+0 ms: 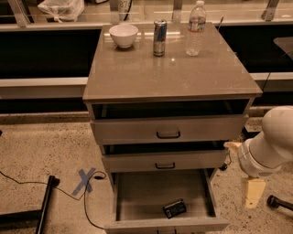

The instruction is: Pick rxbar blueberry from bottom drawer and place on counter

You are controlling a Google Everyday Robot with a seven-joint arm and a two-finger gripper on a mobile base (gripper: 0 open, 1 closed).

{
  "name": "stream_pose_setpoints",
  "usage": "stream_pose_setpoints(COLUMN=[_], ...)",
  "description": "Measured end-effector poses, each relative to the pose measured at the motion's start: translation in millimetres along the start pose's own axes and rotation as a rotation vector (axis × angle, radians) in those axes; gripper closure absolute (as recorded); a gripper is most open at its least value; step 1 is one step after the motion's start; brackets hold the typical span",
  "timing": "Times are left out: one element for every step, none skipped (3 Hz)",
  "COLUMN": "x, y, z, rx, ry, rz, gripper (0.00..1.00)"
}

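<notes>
In the bottom drawer [137, 196], pulled well out: a dark snack bar [174, 208] with pale label marks. Flat on the grey drawer floor, close to the front wall, a little right of centre, turned slightly askew. Touched by nothing.

Above it, the middle drawer [137, 162] and the top drawer [128, 131], each with a dark handle at the centre of its front. Both out a short way, with a dark gap showing over each front.

On the bench [174, 77], glossy grey-brown, toward the back edge: a white bowl [123, 35] at the left, a slim can [159, 31] upright near the middle, a clear water bottle [196, 28] with a white cap upright further right. All three apart from one another.

At the right edge of the view, outside the cabinet and level with the two upper drawers: the white arm [274, 141]. Below it the gripper [252, 192], a pale beige part hanging downward, near the open drawer's right front corner but not touching it, and well apart from the snack bar. The jaws are apart.

On the speckled floor left of the cabinet: a blue tape cross [85, 179], a thin black cable [27, 183] curving past it, and a black bar [46, 201] lying further left. Behind the bench, at the top left, a white plastic bag [61, 8].
</notes>
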State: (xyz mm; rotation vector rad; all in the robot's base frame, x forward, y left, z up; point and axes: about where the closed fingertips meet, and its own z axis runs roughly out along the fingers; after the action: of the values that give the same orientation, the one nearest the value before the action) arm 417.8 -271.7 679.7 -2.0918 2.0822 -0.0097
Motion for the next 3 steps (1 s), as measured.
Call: stream_pose_setpoints(x=[-1,-4,-4], y=[-20,-35,-40], z=[27,77,120], rx=[0.015,0.06,0.067], ry=[-0.02,-0.129,-0.195], rz=[-0.043,-0.059,-0.026], gripper=[0.0,0.0,0.0])
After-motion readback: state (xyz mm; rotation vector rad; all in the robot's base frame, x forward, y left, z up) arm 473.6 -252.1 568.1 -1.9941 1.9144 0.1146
